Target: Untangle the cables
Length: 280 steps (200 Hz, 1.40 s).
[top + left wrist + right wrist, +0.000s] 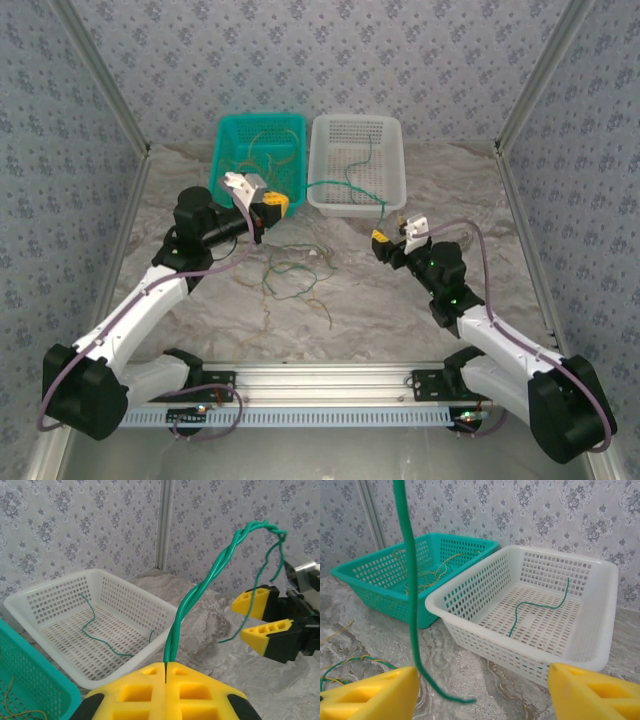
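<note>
The left gripper (165, 676) is closed tight on a green cable (200, 592). Its two yellow fingers (197, 692) press together with the cable pinched in the seam between them. From there the cable climbs as a doubled, twisted length, bends over at the top and drops a thin tail towards the right gripper (260, 620).

The right gripper stands open, its yellow pads well apart. From its own wrist camera the green cable hangs down between the pads, closer to the left one, and its end curls well above the table (400, 330). Nothing is clamped there.

From above, the left gripper sits at the near right corner of the teal basket (228, 150). The right gripper is just in front of the white basket (398, 160), near its right corner. The held cable stretches between the two grippers across the near edge of the white basket.

A single green strand (540, 607) lies snaking on the floor of the white basket. The teal basket, touching it on the left, holds a heap of yellow-tan cables (432, 572) with some green among them. A loose tangle (295, 272) of green and tan wires lies on the marbled table, nearer than both baskets and between the two arms.

I can make out no lettering on the baskets or arms.
</note>
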Tool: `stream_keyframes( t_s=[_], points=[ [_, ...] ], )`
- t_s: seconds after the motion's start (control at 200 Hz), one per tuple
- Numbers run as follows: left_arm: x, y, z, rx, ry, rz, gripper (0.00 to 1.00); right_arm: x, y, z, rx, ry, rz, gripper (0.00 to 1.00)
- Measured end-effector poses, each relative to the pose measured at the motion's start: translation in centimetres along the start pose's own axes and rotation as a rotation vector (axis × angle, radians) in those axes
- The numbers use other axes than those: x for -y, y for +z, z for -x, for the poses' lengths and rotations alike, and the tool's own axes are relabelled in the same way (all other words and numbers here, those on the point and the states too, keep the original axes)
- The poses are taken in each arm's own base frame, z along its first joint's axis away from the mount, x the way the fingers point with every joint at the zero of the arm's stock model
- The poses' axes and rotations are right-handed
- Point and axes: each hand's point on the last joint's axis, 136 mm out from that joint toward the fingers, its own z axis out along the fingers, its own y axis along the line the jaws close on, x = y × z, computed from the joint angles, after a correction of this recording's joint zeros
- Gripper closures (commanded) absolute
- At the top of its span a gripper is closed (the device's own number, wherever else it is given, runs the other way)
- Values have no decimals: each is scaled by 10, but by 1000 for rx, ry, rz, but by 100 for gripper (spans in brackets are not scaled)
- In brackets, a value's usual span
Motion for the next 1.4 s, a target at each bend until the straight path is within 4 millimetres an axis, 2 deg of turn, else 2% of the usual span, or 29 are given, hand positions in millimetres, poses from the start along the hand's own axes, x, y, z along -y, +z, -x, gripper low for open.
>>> stream_keyframes(
  t_s=[0.095,0.315,0.415,0.45,0.475,0.515,0.54,0.66,0.775,0.855,0.939,1.084,1.144,1.254,1.399],
  points=[
    [1,0,1,5,-3,-8,100,3,5,0,-6,-7,-14,28],
    [5,0,4,18,-6,-29,100,6,20,25,44,-28,-19,28],
    [6,0,4,21,-7,-34,100,7,25,34,65,-38,-21,37],
    [6,0,3,21,-10,-35,100,8,26,37,70,-42,-23,43],
    [6,0,2,20,-11,-35,100,8,27,38,71,-41,-24,51],
    [5,1,0,17,-14,-34,100,10,28,39,73,-49,-28,74],
    [5,1,-1,16,-17,-34,100,10,29,40,74,-46,-27,83],
    [0,2,-9,9,-27,-9,100,16,35,46,67,-27,-51,100],
    [-19,1,-22,13,-49,87,100,40,37,46,62,30,-128,100],
    [-39,-6,-31,23,-78,182,100,66,34,35,32,90,-208,100],
    [-56,-16,-41,35,-110,268,100,83,28,19,-1,149,-262,100],
    [-91,-38,-50,63,-168,422,100,124,3,-16,-49,274,-401,100],
    [-104,-47,-51,73,-181,485,100,141,-9,-24,-59,312,-466,100],
    [-116,-57,-52,83,-185,560,100,155,-25,-19,-36,351,-528,100],
    [-122,-68,-45,109,-176,604,100,159,-40,-3,10,365,-550,100]
  ],
)
